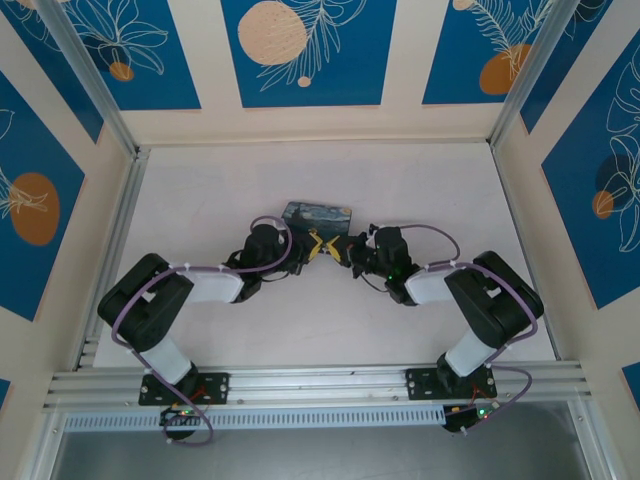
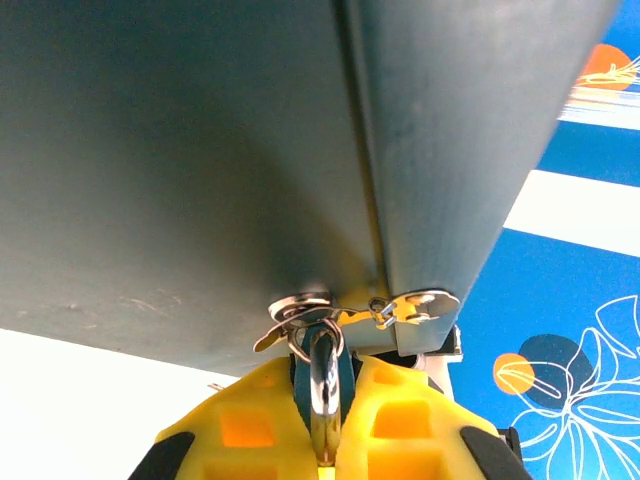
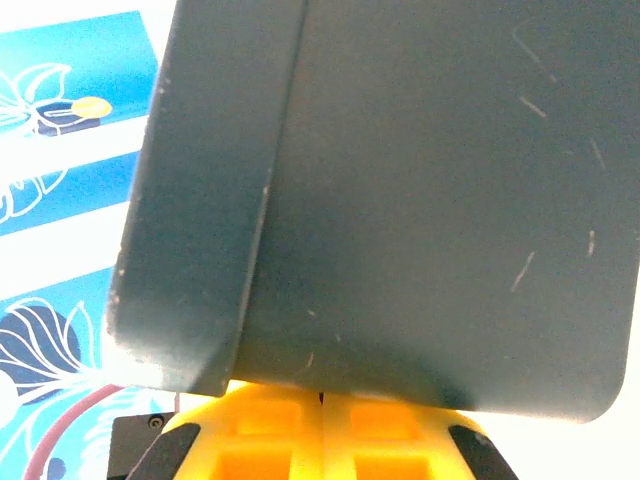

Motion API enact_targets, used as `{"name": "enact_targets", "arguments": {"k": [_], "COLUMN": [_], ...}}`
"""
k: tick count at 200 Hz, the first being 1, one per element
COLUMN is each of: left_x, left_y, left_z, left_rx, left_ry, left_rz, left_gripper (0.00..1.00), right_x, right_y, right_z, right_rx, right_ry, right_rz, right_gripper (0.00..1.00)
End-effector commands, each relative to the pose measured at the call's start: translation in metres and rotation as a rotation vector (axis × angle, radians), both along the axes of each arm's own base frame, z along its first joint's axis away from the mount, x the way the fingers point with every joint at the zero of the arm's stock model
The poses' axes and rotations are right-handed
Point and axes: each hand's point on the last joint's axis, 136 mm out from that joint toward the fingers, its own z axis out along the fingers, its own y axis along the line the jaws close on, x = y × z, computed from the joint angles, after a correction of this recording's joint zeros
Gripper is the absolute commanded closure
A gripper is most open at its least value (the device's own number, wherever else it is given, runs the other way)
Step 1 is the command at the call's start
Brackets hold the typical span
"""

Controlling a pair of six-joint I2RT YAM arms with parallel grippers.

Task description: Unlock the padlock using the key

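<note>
My left gripper (image 2: pixel 328 372) is shut on the padlock (image 2: pixel 324 400); its silvery shackle and blue body stand pinched between the yellow fingers. The shackle runs up through the metal latch (image 2: pixel 425 303) on the dark-blue tin (image 2: pixel 200 170). My right gripper (image 3: pixel 322 395) is shut right under the tin's wall (image 3: pixel 420 200). A thin dark sliver sits at the seam of its fingers; I cannot tell whether that is the key. From above, the left gripper (image 1: pixel 320 246) and right gripper (image 1: pixel 347 250) meet tip to tip just in front of the tin (image 1: pixel 317 213).
The white table (image 1: pixel 320 320) is bounded by an aluminium rail (image 1: pixel 320 385) at the near edge and by blue-patterned walls (image 1: pixel 300 50) on three sides. Purple cables (image 1: pixel 440 240) loop along both arms.
</note>
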Motion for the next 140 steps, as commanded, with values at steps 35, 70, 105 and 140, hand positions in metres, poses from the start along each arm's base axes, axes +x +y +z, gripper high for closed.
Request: {"name": "enact_targets", "arguments": {"k": [35,70,105,140], "left_x": [-0.044,-0.044,-0.043,-0.042], "left_y": [-0.044,-0.044,-0.043,-0.035], "left_z": [0.034,0.036,0.032,0.014], "left_rx": [-0.118,-0.118,-0.109,-0.057], "left_ry": [-0.055,-0.058,-0.049,-0.014], "left_rz": [-0.267,-0.266,-0.260,-0.217], "left_gripper": [1.00,1.00,1.00,1.00], "right_x": [0.004,0.004,0.007,0.009], "right_y": [0.043,0.048,0.044,0.034], "right_z": [0.074,0.078,0.067,0.064], "right_rx": [0.047,0.006,0.034,0.042], "right_ry": [-0.264,-0.288,-0.251,-0.235], "right_rz": [0.219,0.238,0.210,0.182], "right_gripper": [1.00,1.00,1.00,0.84]}}
